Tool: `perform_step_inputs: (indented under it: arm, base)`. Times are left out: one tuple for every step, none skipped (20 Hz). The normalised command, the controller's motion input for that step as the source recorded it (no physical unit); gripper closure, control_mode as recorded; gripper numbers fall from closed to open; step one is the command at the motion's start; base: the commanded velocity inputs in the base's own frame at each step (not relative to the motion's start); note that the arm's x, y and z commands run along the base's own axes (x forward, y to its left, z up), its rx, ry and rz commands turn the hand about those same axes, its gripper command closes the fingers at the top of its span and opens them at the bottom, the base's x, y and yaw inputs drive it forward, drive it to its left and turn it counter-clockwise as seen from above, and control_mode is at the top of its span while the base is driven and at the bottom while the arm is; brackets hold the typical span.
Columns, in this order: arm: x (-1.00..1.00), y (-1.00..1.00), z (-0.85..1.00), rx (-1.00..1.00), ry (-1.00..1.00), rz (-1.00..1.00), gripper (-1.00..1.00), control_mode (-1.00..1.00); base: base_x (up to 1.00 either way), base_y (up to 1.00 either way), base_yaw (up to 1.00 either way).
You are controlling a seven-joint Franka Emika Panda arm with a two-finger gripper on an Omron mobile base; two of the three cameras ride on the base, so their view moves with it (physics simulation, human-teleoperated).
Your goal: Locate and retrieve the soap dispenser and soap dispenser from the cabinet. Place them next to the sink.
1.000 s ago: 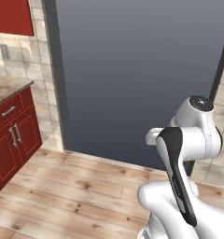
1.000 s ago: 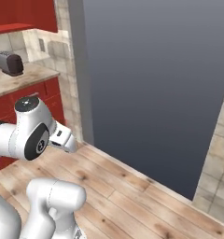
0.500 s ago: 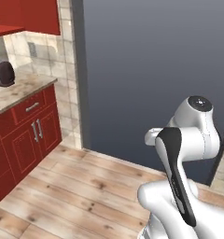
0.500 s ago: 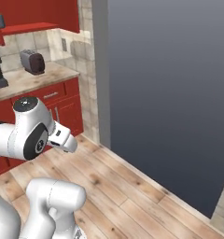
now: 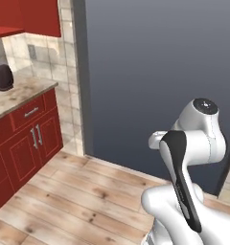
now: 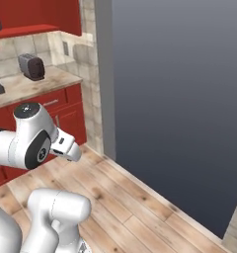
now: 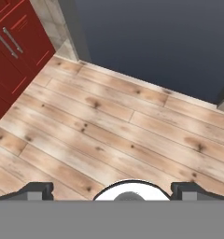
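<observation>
Hand view: jaws spread wide over the plank floor (image 7: 109, 126), red base cabinets (image 7: 13, 42) beside.

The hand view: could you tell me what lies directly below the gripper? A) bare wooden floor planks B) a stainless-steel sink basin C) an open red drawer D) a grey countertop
A: the gripper points down at light wooden floor planks, with nothing between its open fingertips.

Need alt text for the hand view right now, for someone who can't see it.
The open gripper points down at bare wooden floor, holding nothing. A large dark grey panel rises across the top, and red base cabinets with bar handles stand at upper left beside a tiled wall strip.
</observation>
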Motion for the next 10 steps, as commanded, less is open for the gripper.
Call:
perform_step_inputs:
  arm:
    - [0.00,0.00,0.00,0.00,0.00,0.00,-1.00,1.00]
    - [0.00,0.00,0.00,0.00,0.00,0.00,-1.00,1.00]
    - [0.00,0.00,0.00,0.00,0.00,0.00,-1.00,1.00]
    - [0.00,0.00,0.00,0.00,0.00,0.00,-1.00,1.00]
    - [0.00,0.00,0.00,0.00,0.00,0.00,-1.00,1.00]
    - [0.00,0.00,0.00,0.00,0.00,0.00,-1.00,1.00]
    - [0.00,0.00,0.00,0.00,0.00,0.00,-1.00,1.00]
    - [0.00,0.00,0.00,0.00,0.00,0.00,-1.00,1.00]
    - [0.00,0.00,0.00,0.00,0.00,0.00,-1.00,1.00]
    - [0.00,0.00,0.00,0.00,0.00,0.00,-1.00,1.00]
  base:
    - [0.54,0.08,0.00]
    - [0.56,0.10,0.00]
    - [0.56,0.10,0.00]
    - [0.56,0.10,0.00]
    - [0.55,0.10,0.00]
    - [0.54,0.11,0.00]
    - [0.54,0.12,0.00]
    - [0.55,0.13,0.00]
    - [0.54,0.15,0.00]
    - [0.51,0.16,0.00]
